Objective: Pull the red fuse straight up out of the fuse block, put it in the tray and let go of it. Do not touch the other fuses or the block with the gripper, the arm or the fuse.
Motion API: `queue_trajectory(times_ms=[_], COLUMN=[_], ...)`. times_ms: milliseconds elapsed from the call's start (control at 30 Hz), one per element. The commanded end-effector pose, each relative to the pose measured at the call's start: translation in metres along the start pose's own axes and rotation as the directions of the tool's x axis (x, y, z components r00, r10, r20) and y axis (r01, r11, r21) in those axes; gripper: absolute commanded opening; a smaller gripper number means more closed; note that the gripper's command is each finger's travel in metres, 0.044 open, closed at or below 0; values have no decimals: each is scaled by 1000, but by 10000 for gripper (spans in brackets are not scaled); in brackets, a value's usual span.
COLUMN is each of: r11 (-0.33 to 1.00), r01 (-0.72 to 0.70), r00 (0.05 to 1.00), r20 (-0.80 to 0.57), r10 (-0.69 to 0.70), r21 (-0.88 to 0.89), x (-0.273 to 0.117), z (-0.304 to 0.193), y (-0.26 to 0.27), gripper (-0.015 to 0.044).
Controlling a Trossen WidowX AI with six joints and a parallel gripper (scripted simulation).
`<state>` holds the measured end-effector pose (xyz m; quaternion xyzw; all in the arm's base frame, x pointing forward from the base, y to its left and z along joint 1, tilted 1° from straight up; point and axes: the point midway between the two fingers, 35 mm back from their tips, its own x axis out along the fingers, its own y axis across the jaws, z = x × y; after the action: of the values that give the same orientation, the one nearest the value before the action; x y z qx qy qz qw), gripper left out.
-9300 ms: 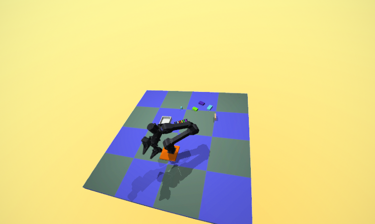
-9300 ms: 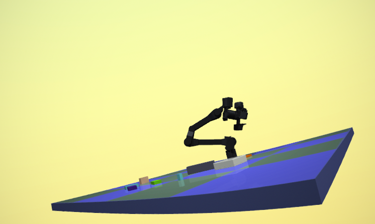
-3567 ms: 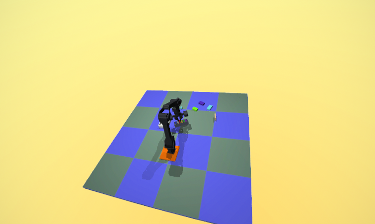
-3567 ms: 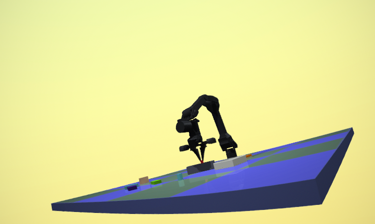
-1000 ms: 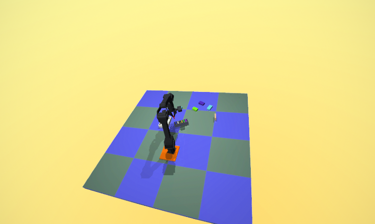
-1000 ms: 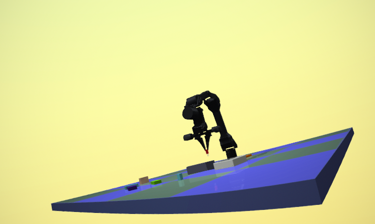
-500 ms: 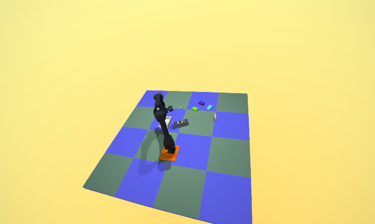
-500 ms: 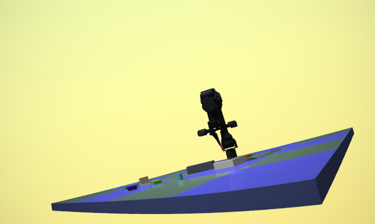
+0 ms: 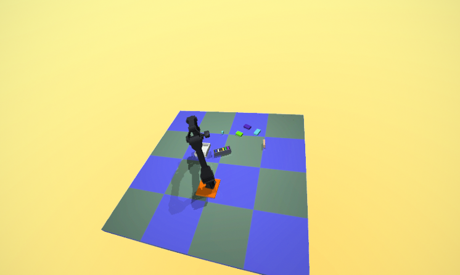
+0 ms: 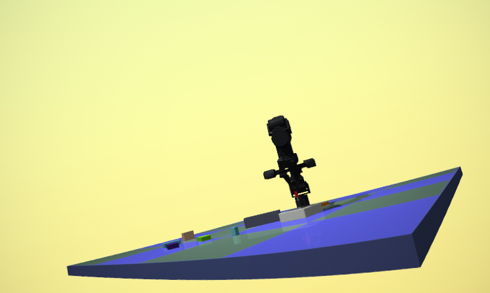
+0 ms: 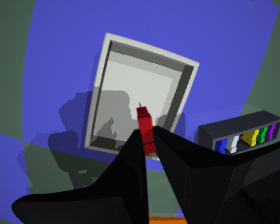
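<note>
A plain yellow backdrop, shaded paler toward the top, is seen on every side; no walls, windows or furniture can be made out. The scene is carried by a flat square desk (image 9: 279, 191), whose top is laid out in a checkerboard of blue and grey-green squares. Its thick dark-blue edge (image 10: 312, 254) is shown in the exterior view. Soft shadows are cast across the squares toward the near left.
</note>
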<state>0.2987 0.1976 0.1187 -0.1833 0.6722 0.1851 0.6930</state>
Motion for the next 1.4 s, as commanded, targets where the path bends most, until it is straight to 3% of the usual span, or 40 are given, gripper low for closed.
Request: queue_trajectory(times_ms=[0,567,1000,1133,1367], r11=[1000,1000,1000,1000,1000], r01=[1,1,0,1,1], r00=[1000,1000,1000,1000,1000], r20=[-3,-3,-3,-3,-3], r10=[-1,-1,0,-1,-1], r21=[4,4,0,3,4], x=[8,31,26,-7,-9], z=[0,-1,-1,-1,-1], y=[0,0,0,0,0], gripper=[0,0,330,330,330])
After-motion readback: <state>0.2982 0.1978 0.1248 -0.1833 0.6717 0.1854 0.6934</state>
